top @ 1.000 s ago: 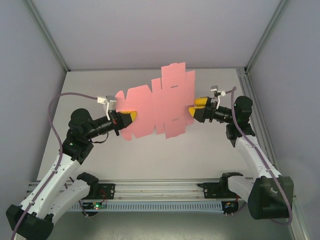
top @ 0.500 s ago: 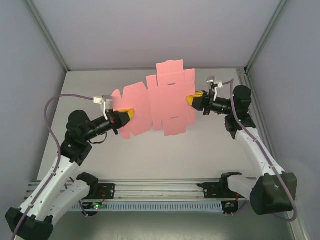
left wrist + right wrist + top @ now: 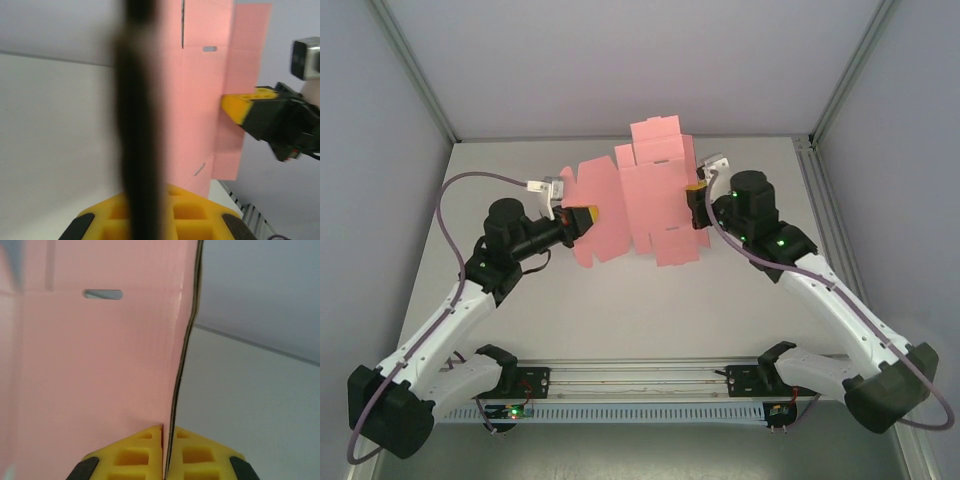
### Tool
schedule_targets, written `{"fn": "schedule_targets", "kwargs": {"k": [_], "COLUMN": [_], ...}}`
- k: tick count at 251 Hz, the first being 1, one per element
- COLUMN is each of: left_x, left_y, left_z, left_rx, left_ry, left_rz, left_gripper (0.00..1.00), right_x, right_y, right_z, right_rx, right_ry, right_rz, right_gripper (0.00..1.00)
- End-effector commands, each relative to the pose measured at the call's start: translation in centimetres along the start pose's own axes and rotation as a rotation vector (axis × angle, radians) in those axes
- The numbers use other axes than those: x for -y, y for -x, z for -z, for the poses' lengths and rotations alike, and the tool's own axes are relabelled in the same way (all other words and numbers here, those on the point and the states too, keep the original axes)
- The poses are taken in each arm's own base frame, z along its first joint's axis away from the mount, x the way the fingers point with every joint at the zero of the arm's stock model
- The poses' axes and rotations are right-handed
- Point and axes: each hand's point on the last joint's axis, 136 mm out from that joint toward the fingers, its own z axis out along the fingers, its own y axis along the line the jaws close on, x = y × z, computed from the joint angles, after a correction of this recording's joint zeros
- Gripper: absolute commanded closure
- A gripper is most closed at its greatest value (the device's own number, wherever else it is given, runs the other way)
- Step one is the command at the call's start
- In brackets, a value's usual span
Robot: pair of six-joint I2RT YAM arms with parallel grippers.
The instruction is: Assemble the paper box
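I am watching both arms holding the paper box (image 3: 642,205) up above the far half of the table (image 3: 620,320). It is showing as a wide, unfolded die-cut sheet with tabs and slots, standing roughly on edge with its broad face turned toward the near side. Its left part is bending away from the middle panels along a crease.

The left gripper (image 3: 585,218) is pinching the sheet's left end, its jaws closed on the card. Through the left wrist camera, the card's edge is rising as a dark, blurred band from between the yellow fingers (image 3: 195,215).

The right gripper (image 3: 692,195) is clamping the sheet's right edge about halfway up. In the right wrist view, the thin edge of the card is running straight down into the seam between the two yellow fingertips (image 3: 135,457), which are pressing tight on it.
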Motion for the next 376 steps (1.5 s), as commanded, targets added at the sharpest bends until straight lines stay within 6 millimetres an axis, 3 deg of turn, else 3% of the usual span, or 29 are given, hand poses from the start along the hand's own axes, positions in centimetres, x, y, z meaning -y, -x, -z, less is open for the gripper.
{"fn": "schedule_targets", "kwargs": {"k": [1, 30, 58, 116, 159, 170, 207, 235, 265, 279, 296, 314, 359, 376], "left_x": [4.2, 3.7, 1.9, 0.4, -5.3, -6.1, -7.4, -9.1, -11.3, -12.1, -12.3, -12.2, -12.0, -11.9], "left_y": [1.2, 0.8, 0.4, -1.4, -3.8, -4.4, -6.7, -8.3, -10.0, -10.7, -11.2, -11.4, -11.1, -10.6], "left_z": [-0.2, -1.0, -2.5, -5.7, -5.8, -6.1, -7.7, -7.6, -5.8, -4.7, -3.4, -1.9, 2.7, 4.6], "left_rx": [-0.002, -0.015, -0.012, -0.077, -0.115, -0.113, -0.132, -0.177, -0.202, -0.206, -0.216, -0.22, -0.182, -0.157], "left_ry": [-0.142, -0.114, -0.016, 0.024, 0.296, 0.311, 0.274, 0.345, 0.479, 0.532, 0.565, 0.597, 0.699, 0.744], "left_rz": [-0.044, -0.008, 0.067, 0.106, 0.209, 0.233, 0.311, 0.327, 0.311, 0.304, 0.287, 0.269, 0.224, 0.21], "left_gripper": [1.0, 1.0, 1.0, 1.0, 1.0, 1.0, 1.0, 0.79, 0.66, 0.64, 0.52, 0.3, 0.0, 0.0], "right_x": [5.9, 6.8, 4.5, 1.0, 0.0, -1.2, -6.6, -8.1, -6.7, -6.6, -6.6, -6.6, -6.2, -6.2], "right_y": [-1.9, -2.0, -1.6, -1.3, -0.4, 0.1, -1.2, -1.3, -0.7, -0.8, -0.9, -1.5, -1.7, -1.8], "right_z": [0.0, -0.5, -1.4, -2.8, -2.4, -2.3, -3.1, -3.5, -4.2, -4.4, -4.3, -4.2, -3.7, -3.6], "right_rx": [-0.114, -0.133, -0.11, -0.121, -0.09, -0.073, -0.088, -0.096, -0.107, -0.127, -0.147, -0.182, -0.243, -0.258], "right_ry": [-0.373, -0.436, -0.341, -0.24, -0.206, -0.15, 0.049, 0.096, 0.046, 0.088, 0.155, 0.22, 0.258, 0.275], "right_rz": [0.101, 0.148, 0.18, 0.23, 0.309, 0.339, 0.447, 0.54, 0.605, 0.621, 0.632, 0.68, 0.758, 0.781], "right_gripper": [1.0, 1.0, 1.0, 1.0, 1.0, 1.0, 1.0, 1.0, 1.0, 1.0, 1.0, 1.0, 1.0, 1.0]}}
